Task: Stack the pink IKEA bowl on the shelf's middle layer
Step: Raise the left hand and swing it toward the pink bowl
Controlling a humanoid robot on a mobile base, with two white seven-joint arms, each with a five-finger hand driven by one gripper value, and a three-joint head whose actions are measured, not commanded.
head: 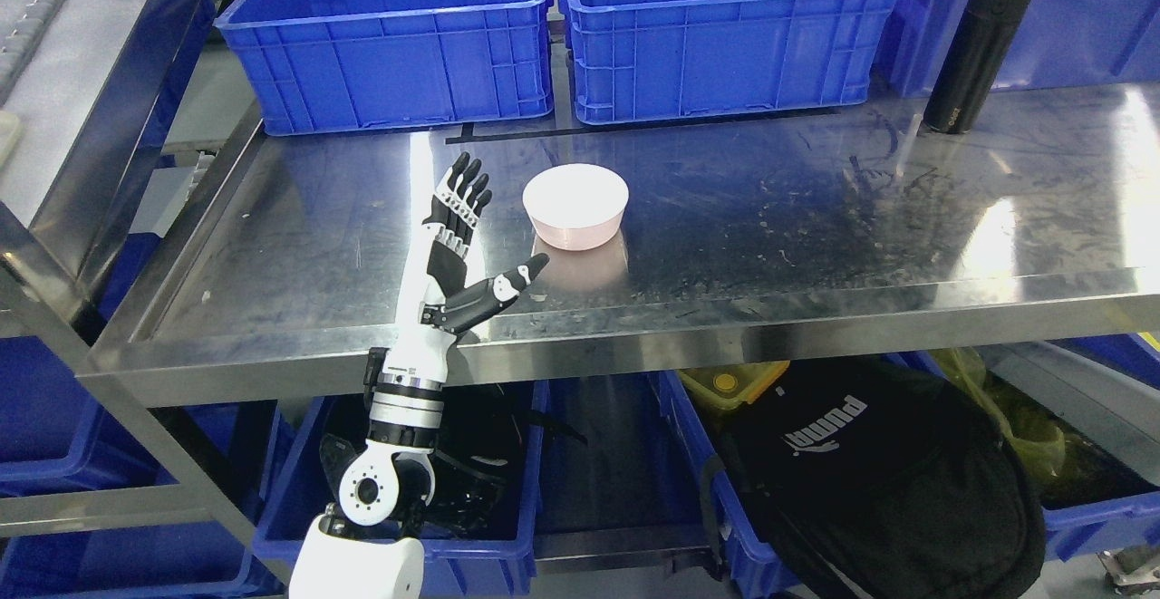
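A pale pink bowl (576,206) stands upright on the steel shelf (816,218), a little left of its middle. My left hand (478,235) reaches up over the shelf's front edge, just left of the bowl. Its fingers (460,193) are stretched out straight and the thumb (507,289) points toward the bowl's base without touching it. The hand holds nothing. My right arm does not show.
Two blue crates (390,37) (725,28) stand along the back of the shelf, a third at the far right. A black flask (979,46) stands at the back right. Below the shelf are blue bins and a black backpack (870,481).
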